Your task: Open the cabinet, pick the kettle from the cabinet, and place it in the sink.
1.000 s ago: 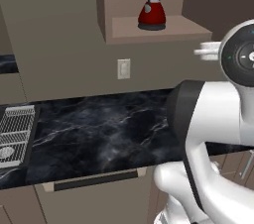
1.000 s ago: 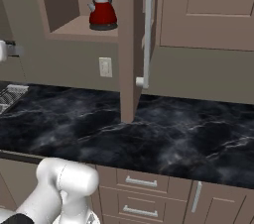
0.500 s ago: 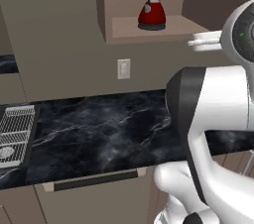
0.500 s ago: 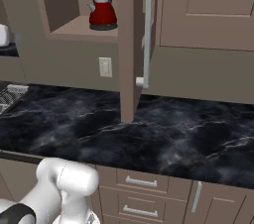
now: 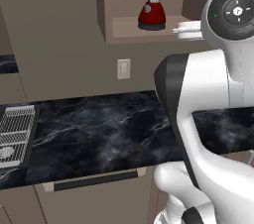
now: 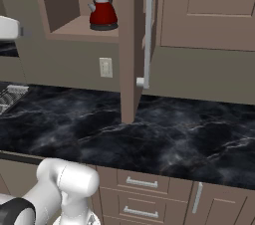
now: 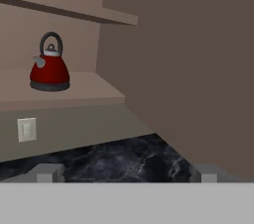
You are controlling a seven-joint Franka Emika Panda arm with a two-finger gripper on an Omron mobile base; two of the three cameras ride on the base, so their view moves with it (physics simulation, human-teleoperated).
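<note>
The cabinet [image 6: 64, 0] stands open, its door [image 6: 128, 45] swung out edge-on with the silver bar handle [image 6: 147, 30]. The red kettle [image 5: 152, 14] [image 6: 103, 14] [image 7: 49, 72] sits upright on the bottom shelf, black loop handle up. In the hand view my gripper [image 7: 126, 172] is open, fingertips [image 7: 49, 172] wide apart and nothing between them. It hangs in front of the shelf, lower than the kettle and to its right, well apart from it. My white hand [image 5: 185, 29] [image 6: 9, 27] is level with the shelf edge. The sink's round drain [image 5: 5, 152] shows at the far left.
A black marble counter [image 5: 99, 134] runs below the cabinet, with a wall outlet [image 5: 123, 68] above it. A silver wire rack [image 5: 17, 121] lies by the sink at the left. The door's inner face [image 7: 198, 69] stands close on the hand's right. Beige drawers [image 6: 142, 183] sit under the counter.
My hand has risen and moved left toward the open cabinet, closer to the shelf edge. The kettle and the door have not moved. The jaws stay open.
</note>
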